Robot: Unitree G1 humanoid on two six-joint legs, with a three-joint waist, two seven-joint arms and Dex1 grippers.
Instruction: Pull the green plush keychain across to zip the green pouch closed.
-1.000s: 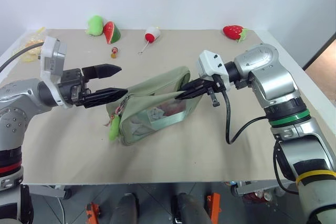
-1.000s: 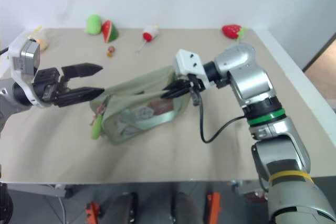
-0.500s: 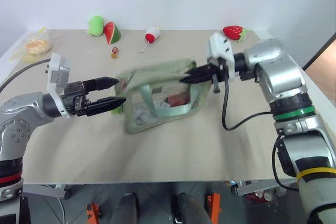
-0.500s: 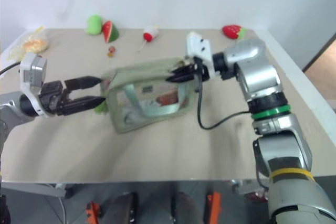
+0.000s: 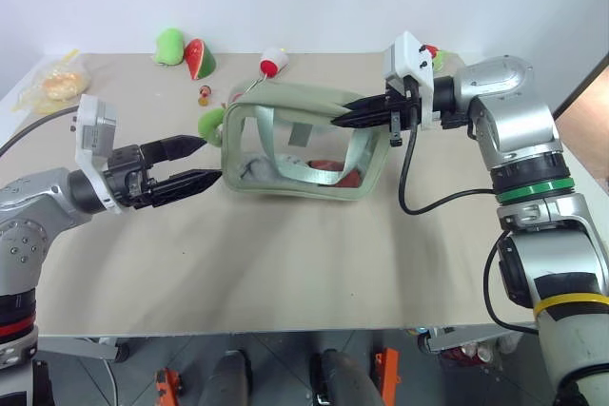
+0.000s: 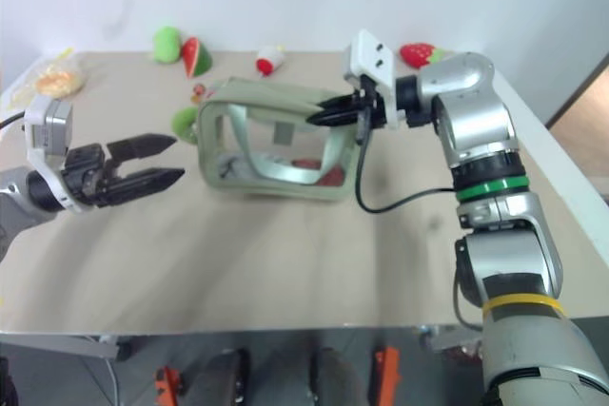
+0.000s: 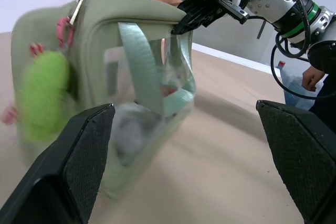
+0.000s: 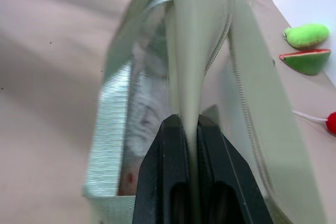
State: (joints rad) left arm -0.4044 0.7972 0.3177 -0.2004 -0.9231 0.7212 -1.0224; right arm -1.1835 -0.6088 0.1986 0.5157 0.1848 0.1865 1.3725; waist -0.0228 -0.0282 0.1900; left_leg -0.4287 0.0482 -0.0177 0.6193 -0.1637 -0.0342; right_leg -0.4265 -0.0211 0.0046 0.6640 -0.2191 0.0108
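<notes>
Right gripper (image 5: 335, 122) pinches the green pouch (image 5: 300, 154) by its top edge, mid-frame. Left gripper (image 5: 211, 161), jaws spread, sits just left of it; the green plush keychain (image 5: 210, 125) hangs at that near end, closest to the left arm.

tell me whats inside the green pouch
Through the green pouch's clear front, something red and a pale, whitish item show. The straps and fabric cover the rest.
</notes>
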